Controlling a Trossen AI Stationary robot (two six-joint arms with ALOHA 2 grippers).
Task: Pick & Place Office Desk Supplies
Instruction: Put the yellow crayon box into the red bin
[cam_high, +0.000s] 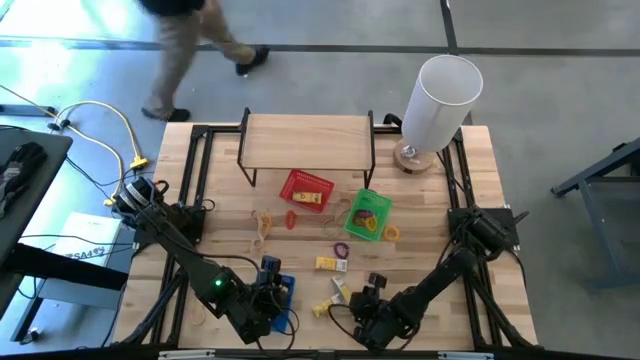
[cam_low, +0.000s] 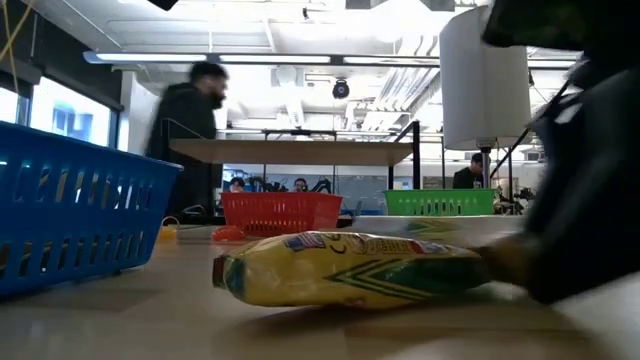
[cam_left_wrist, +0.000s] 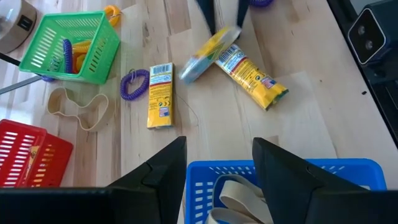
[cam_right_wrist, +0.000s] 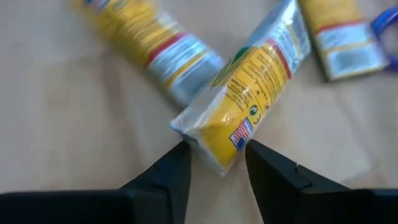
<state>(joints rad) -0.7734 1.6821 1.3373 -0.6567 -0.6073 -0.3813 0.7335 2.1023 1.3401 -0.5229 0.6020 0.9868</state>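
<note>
Two tools on your worktop (cam_high: 420, 262), both near its front edge. Your right tool (cam_right_wrist: 216, 163) is low on the wood, its fingers (cam_right_wrist: 171, 174) straddling the end of a yellow packet (cam_right_wrist: 252, 102); they grip the wrapper, and the packet moves with them. A second yellow packet (cam_right_wrist: 146, 43) lies against the first, crossing it at an angle. A third yellow packet (cam_left_wrist: 160, 96) lies apart, toward the baskets, with a purple coil loop (cam_left_wrist: 132, 85) just beside it.

Your left tool (cam_left_wrist: 217, 171) hangs with its fingers parted and empty over the blue basket (cam_left_wrist: 348, 180), which holds pale tan bands (cam_left_wrist: 239, 199). Farther back you have a loose tan band (cam_left_wrist: 78, 111) on the wood, a green basket (cam_left_wrist: 65, 50) with purple and orange loops inside, and a red basket (cam_high: 306, 190) holding a yellow item. Behind them stand a small wooden shelf (cam_high: 305, 140) and a tall white cylinder (cam_high: 440, 100). A person (cam_low: 190, 130) passes beyond the worktop.
</note>
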